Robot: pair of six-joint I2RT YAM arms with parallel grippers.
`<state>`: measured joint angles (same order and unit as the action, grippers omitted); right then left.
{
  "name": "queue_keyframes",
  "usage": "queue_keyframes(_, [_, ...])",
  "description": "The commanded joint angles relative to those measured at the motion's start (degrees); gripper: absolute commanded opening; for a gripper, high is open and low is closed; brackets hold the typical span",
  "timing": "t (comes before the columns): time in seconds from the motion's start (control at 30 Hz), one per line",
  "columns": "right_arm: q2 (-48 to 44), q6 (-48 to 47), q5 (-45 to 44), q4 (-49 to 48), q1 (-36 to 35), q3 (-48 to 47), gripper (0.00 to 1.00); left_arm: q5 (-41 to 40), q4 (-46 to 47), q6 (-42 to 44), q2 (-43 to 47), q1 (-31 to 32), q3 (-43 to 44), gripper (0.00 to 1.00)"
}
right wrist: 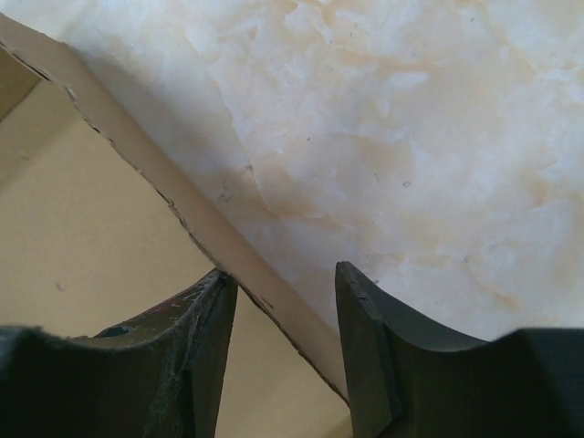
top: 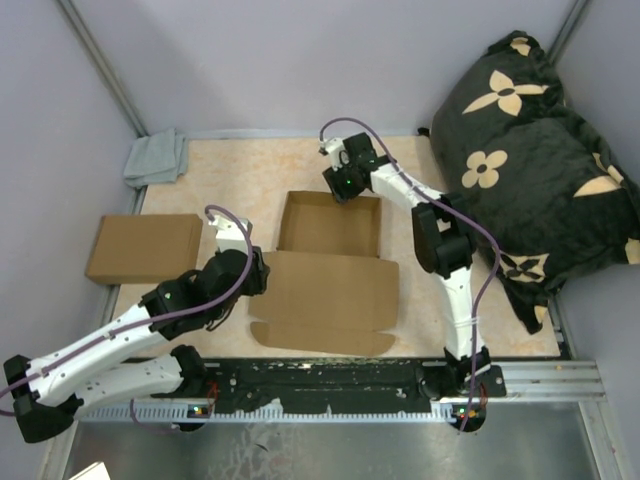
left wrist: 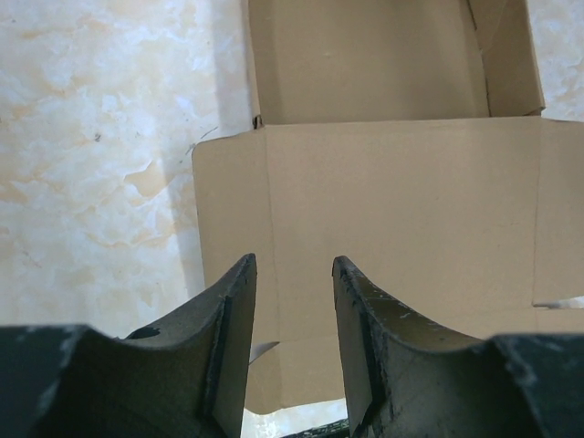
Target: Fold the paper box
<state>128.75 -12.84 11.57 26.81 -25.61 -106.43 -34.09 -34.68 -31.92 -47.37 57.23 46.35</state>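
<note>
The brown paper box (top: 325, 285) lies half-formed: tray walls upright, lid flat open.

You see the paper box (top: 330, 270) in plain brown cardboard, matt and unprinted; its cut edge looks rough and fibrous in the right wrist view. The flat box (top: 143, 247) on the left is the same dull brown cardboard. The table (top: 240, 170) has a smooth, cream, marbled top with a faint sheen. The cloth (top: 156, 158) at the far left is soft grey fabric. The cushion (top: 530, 150) on the right is black fabric printed with beige flowers. Your arms (top: 110, 355) have glossy white plastic shells. The left gripper (left wrist: 294, 269) has matt black fingers (left wrist: 374, 356), scuffed pale. The near rail (top: 540, 378) is ribbed bare metal.
</note>
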Motion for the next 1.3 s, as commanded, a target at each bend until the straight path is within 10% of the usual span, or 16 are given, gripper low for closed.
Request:
queue_keyframes(0.0, [0.63, 1.76, -2.76, 0.61, -0.5, -3.26, 0.44, 0.01, 0.05, -1.41, 1.22, -0.02, -1.21, 0.45])
queue_keyframes(0.33, [-13.38, 12.73, -15.11, -0.44, 5.26, 17.21, 0.15, 4.07, 6.87, -0.03, -1.16, -0.05, -2.63, 0.45])
queue_keyframes(0.63, [-32.05, 28.2, -14.32, 3.76, 10.22, 42.25, 0.15, 8.55, 12.91, 1.04, -5.61, -0.07, -2.15, 0.44])
queue_keyframes(0.77, [-45.87, 40.39, 1.97, -4.9, 1.83, 55.28, 0.27, 8.94, 13.26, -0.06, -7.31, -0.1, -1.55, 0.46])
queue_keyframes(0.83, [-51.24, 45.6, 3.12, -8.36, -6.24, 57.7, 0.53, 8.9, 12.82, -1.08, -8.24, -0.07, -1.1, 0.48])
queue_keyframes(0.93, [-55.9, 49.49, -0.01, -5.94, -13.26, 56.09, 0.63, 9.08, 12.62, -2.38, -8.95, -0.12, -0.97, 0.5])
queue_keyframes(1.0, [-58.97, 50.86, -2.63, -2.96, -15.56, 54.32, 0.98, 9.28, 12.63, -3.4, -9.11, -0.11, -1.07, 0.51])
queue_keyframes(1.27, [-70.17, 49.21, -23.44, 1.66, -14.72, 49.7, 0.99, 7.74, 12.38, -7.85, -4.09, -0.06, -3.01, 0.5])
